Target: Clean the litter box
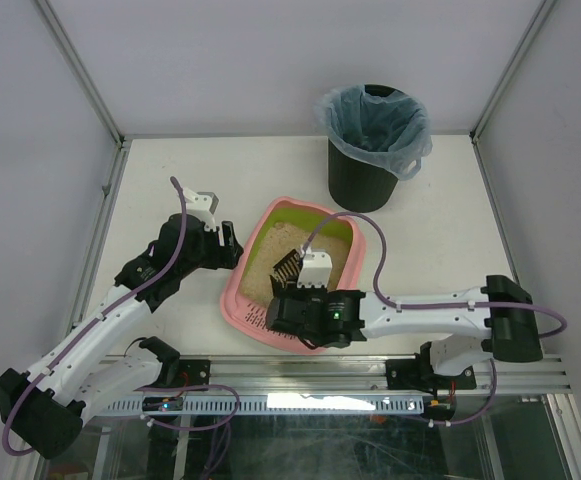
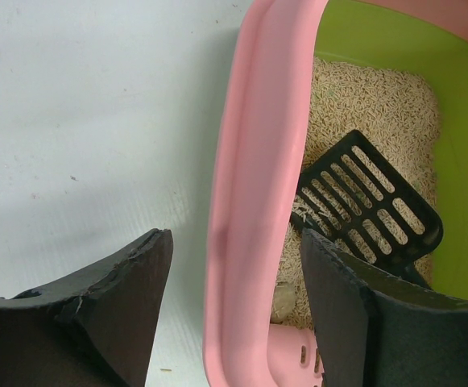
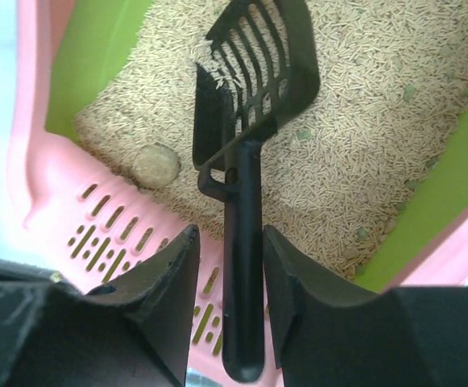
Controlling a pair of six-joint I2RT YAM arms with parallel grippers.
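The litter box point(image 1: 238, 295) is a pink tray with a lime-green inner wall, beige litter and a slotted grille at its near end. My right gripper point(image 1: 298, 290) hangs over the grille, opening around the handle of the black slotted scoop point(image 1: 288, 265). In the right wrist view the gripper point(image 3: 229, 234) is letting go of the scoop point(image 3: 258, 72) with its blade tilted on the litter and a few pellets in it. A round clump point(image 3: 155, 165) lies by the grille. My left gripper point(image 1: 232, 245) is open. Its jaws point(image 2: 235, 234) hover just outside the box's left rim point(image 2: 250, 201).
A black cylindrical bin point(image 1: 370, 150) lined with a pale blue bag stands behind the box at the back right. Metal frame posts run along both sides of the white table point(image 1: 170, 180). Small greenish bits dot the litter point(image 3: 378, 129).
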